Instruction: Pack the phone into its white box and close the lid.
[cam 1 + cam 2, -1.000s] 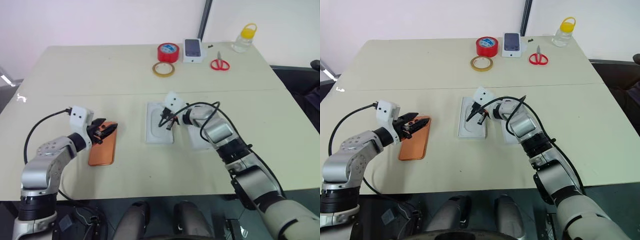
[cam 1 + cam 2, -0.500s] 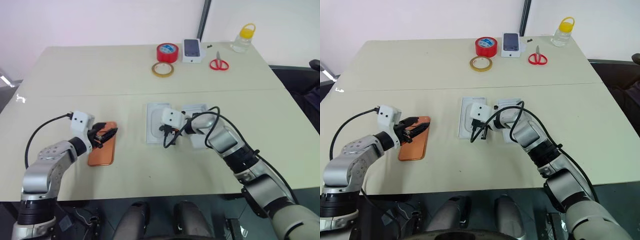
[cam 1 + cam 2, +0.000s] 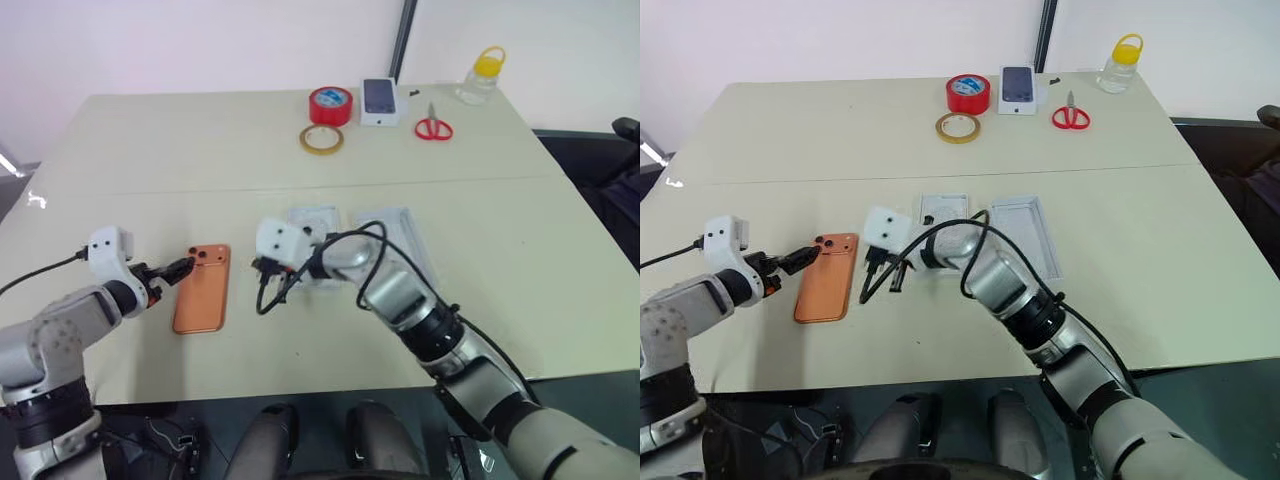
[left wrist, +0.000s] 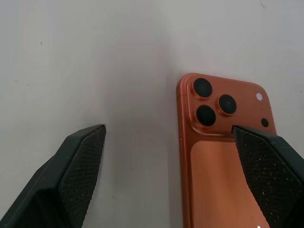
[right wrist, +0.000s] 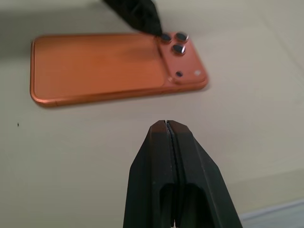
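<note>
- Right gripper (image 5: 167, 124) has swung across from the white box (image 3: 943, 212), fingers pressed together, beside the phone (image 3: 201, 288).
- Left gripper (image 4: 168, 156) now gapes wide, straddling the phone's lens corner.

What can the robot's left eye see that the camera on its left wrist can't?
The left eye alone takes in the far edge of the table, with red tape, scissors and a bottle, plus the white box and the right gripper. The left wrist alone shows the left gripper close up, fingers spread wide apart. Both show the phone, lying back up with three camera lenses.
</note>
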